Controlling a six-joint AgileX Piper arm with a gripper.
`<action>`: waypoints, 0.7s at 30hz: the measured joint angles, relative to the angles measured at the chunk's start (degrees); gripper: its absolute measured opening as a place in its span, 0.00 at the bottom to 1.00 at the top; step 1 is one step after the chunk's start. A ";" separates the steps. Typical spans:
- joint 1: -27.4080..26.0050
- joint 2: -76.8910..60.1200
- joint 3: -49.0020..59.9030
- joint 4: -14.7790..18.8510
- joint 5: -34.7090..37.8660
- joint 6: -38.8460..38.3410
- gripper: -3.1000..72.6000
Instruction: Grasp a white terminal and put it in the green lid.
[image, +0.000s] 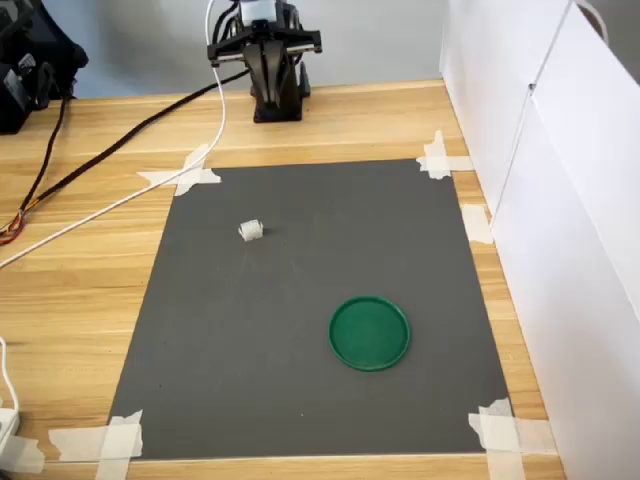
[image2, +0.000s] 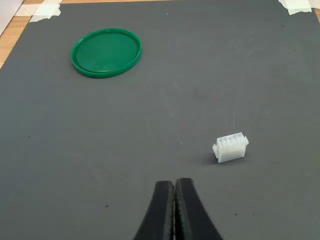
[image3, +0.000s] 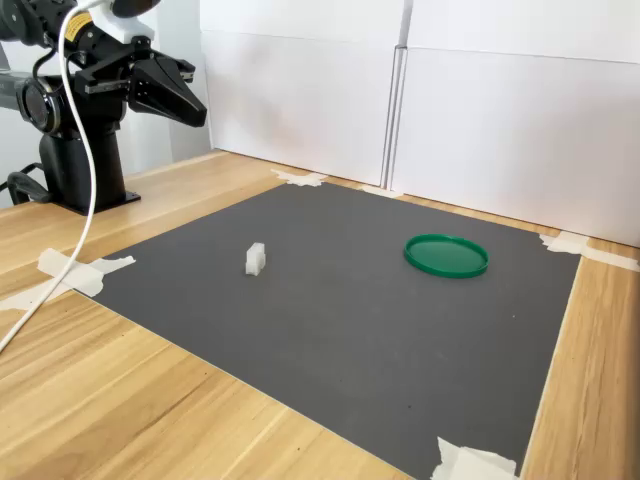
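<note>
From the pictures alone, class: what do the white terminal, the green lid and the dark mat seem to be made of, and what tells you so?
White terminal: likely moulded plastic, slightly translucent, with crisp square cavities. Green lid: likely plastic, smooth with a soft sheen and a raised rim. Dark mat: a matte grey sheet with fine grain, perhaps foam or rubber; unclear which.

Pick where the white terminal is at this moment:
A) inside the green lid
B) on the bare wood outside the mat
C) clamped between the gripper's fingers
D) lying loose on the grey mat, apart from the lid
D: the white terminal lies on the grey mat, well apart from the empty green lid, while the gripper is shut on nothing.
</note>
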 joint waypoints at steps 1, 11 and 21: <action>0.00 0.00 0.00 0.00 0.00 0.00 0.01; 0.00 0.00 2.68 -0.35 -0.95 -1.08 0.01; 0.00 0.00 2.79 -0.15 -2.64 -1.79 0.01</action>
